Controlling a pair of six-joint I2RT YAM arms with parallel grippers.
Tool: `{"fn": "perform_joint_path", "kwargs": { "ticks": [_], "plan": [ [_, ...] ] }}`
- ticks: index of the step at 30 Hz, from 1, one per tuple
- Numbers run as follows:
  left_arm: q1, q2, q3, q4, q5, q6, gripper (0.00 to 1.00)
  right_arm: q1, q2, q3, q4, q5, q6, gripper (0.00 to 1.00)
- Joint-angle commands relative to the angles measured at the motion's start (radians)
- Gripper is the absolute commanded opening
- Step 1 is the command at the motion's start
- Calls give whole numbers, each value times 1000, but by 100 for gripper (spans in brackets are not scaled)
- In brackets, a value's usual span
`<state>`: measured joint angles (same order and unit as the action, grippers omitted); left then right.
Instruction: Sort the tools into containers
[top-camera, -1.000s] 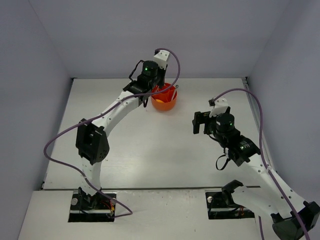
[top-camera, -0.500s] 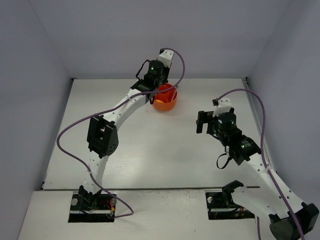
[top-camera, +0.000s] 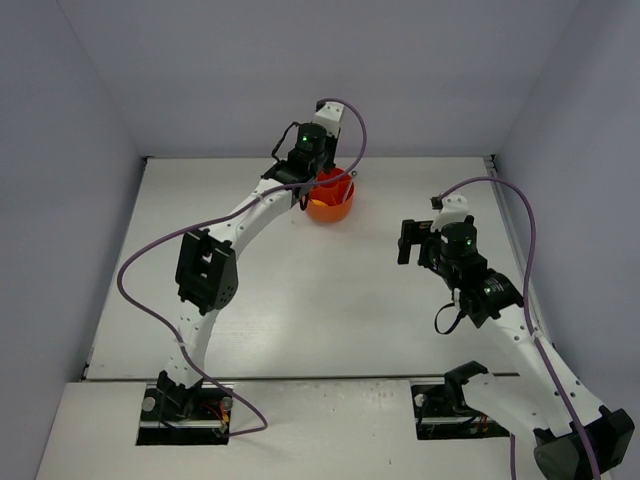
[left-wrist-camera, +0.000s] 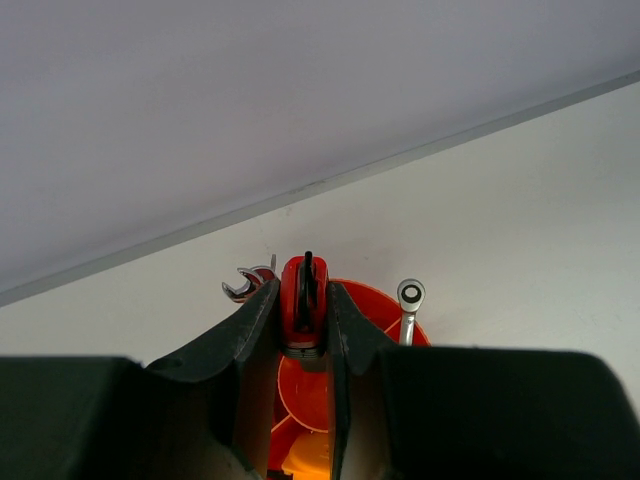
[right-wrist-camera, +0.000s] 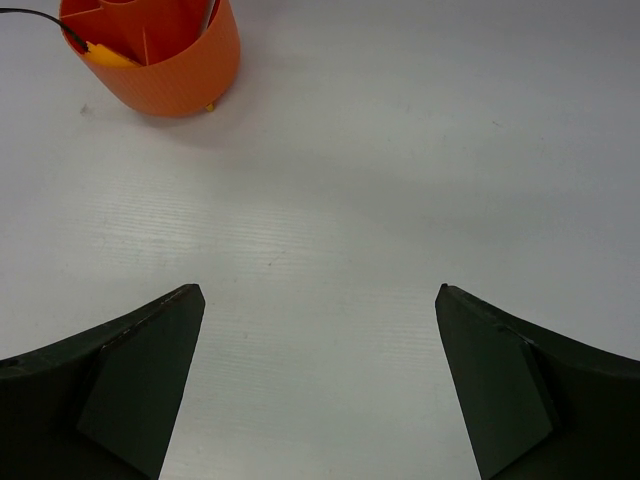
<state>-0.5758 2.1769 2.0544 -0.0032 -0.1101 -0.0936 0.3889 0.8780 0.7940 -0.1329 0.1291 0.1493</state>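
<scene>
On the left, the left hand reaches to the far side of the tabletop and is clenched on one red-black utility knife, held upright between its two fingers. The knife's lower end is over the mouth of the single round orange tub. Two silver wrench heads stick up at the tub's rim: one open-ended wrench to the left of the fingers and one ring-ended wrench to the right. Part of one yellow tape measure lies in a compartment between the tub's dividers. Which compartment the knife is over cannot be told. On the right, well apart from the tub, the right hand hangs over bare tabletop, released, its two fingers spread wide with nothing between them.
</scene>
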Motion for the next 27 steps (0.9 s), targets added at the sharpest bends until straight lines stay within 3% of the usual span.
{"fn": "perform_joint_path", "kwargs": {
  "ticks": [1, 11, 27],
  "plan": [
    [5, -129, -20, 87, -10, -29, 0, -8, 3, 14, 44, -5, -8, 99],
    [5, -162, -44, 67, -3, -19, 0, -12, 21, 16, 42, -36, -14, 99],
    [11, -63, 9, 19, 30, -58, 0, -14, 31, 14, 38, -45, -27, 99]
  ]
}}
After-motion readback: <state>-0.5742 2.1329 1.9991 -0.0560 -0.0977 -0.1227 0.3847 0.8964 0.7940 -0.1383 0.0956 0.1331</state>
